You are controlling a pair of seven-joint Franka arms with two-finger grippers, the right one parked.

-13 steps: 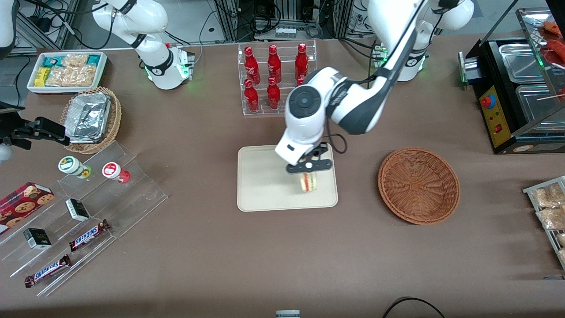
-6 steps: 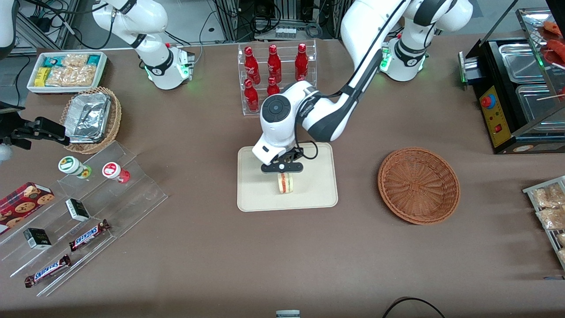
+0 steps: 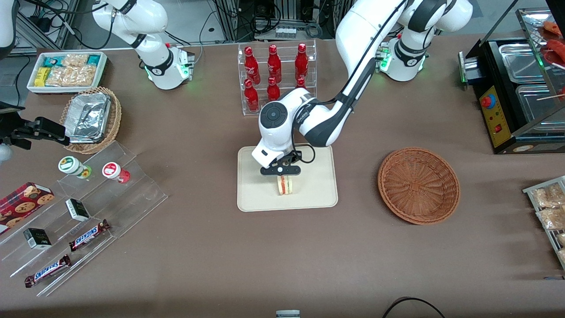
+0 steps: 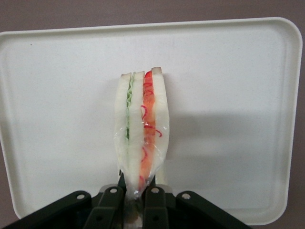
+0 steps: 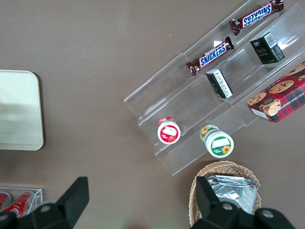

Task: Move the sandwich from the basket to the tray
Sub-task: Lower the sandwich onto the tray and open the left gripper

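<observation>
My left gripper (image 3: 281, 173) is shut on the sandwich (image 3: 285, 185), a wrapped wedge of pale bread with green and orange-red layers, and holds it upright over the middle of the cream tray (image 3: 256, 194). In the left wrist view the sandwich (image 4: 141, 133) hangs from the gripper (image 4: 136, 202), pinched at its wrapped tip, with the tray (image 4: 238, 95) beneath. I cannot tell whether it touches the tray. The reddish-brown wicker basket (image 3: 418, 184) stands empty beside the tray, toward the working arm's end of the table.
A clear rack of red bottles (image 3: 275, 75) stands farther from the front camera than the tray. A clear tiered stand with snack bars and cups (image 3: 84, 207), a tan basket of foil trays (image 3: 91, 118) and a white snack bin (image 3: 67, 70) lie toward the parked arm's end.
My gripper has carried the sandwich sideways over the tray, from the edge nearest the basket to the middle, and lowered it about halfway.
</observation>
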